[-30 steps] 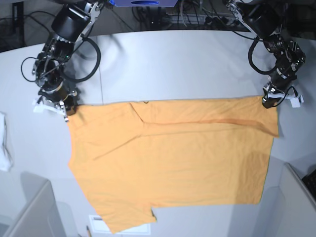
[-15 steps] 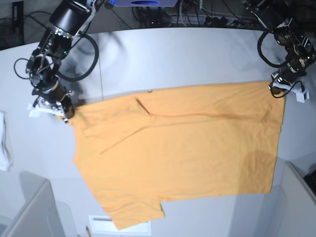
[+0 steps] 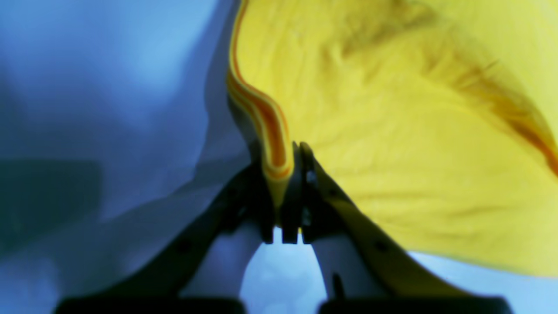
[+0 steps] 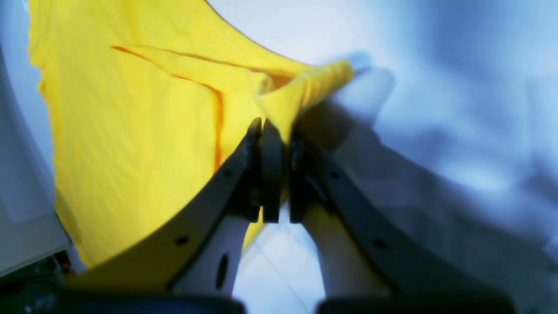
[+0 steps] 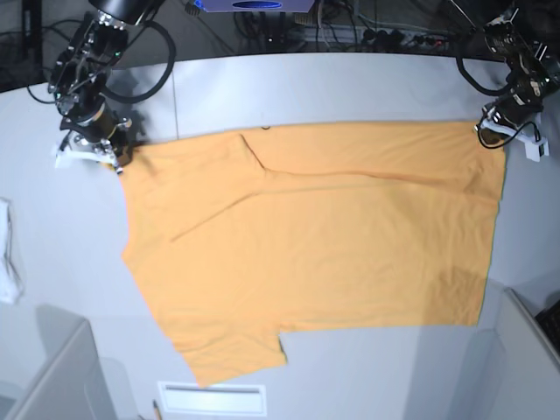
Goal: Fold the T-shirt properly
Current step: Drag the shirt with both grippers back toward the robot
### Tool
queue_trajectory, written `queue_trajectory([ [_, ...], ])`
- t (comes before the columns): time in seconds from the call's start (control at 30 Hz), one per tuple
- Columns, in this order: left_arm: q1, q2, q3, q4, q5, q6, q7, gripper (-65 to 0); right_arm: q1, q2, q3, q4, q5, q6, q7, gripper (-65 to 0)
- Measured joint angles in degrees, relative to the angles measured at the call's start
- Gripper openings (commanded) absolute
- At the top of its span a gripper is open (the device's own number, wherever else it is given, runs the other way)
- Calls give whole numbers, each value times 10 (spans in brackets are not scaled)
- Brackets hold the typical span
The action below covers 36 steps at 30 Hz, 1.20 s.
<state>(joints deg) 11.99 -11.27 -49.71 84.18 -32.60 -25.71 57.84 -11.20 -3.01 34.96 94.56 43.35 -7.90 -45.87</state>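
Note:
The light-orange T-shirt [image 5: 306, 236] lies spread on the grey table [image 5: 332, 87], with a long crease running under its far edge. In the base view my right gripper [image 5: 116, 160] pinches the shirt's far left corner, and my left gripper [image 5: 492, 131] pinches the far right corner. The left wrist view shows the left gripper [image 3: 285, 174] shut on a folded hem of the T-shirt [image 3: 392, 131]. In the right wrist view the right gripper [image 4: 277, 131] is shut on a bunched corner of the T-shirt [image 4: 130, 131].
A white cloth [image 5: 7, 254] lies at the table's left edge. Grey bins stand at the near left [image 5: 52, 376] and near right [image 5: 529, 350]. A white label [image 5: 210, 398] sits by the front edge. Cables run behind the table.
Both grippers have moved toward the far side of the table and slightly apart, dragging the shirt's far edge with them. The whole shirt has slid back and lies flatter.

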Motion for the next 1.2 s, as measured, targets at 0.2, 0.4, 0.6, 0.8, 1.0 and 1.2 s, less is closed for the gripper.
queue_trajectory([
  [0.2, 41, 3, 1, 36, -2, 0, -2, -650, -52, 2, 2, 57, 46, 2, 0, -650],
  [0.4, 60, 14, 1, 38, -10, -3, -6, -650, -92, 3, 48, 59, 79, 2, -6, -650],
  [0.6, 104, 18, 42, 94, 0, 2, -2, -650, -135, 6, 48, 81, 92, 2, 0, -650],
  [0.8, 118, 28, 47, 111, 2, 2, -2, -650, -149, 8, 66, 89, 94, 2, -3, -650],
  [1.0, 133, 28, 47, 120, 0, 1, -2, -650, -165, 8, 72, 89, 94, 2, -3, -650],
  [1.2, 160, 29, 47, 135, -1, -1, -2, -650, -180, 21, 73, 89, 97, 4, -5, -650],
])
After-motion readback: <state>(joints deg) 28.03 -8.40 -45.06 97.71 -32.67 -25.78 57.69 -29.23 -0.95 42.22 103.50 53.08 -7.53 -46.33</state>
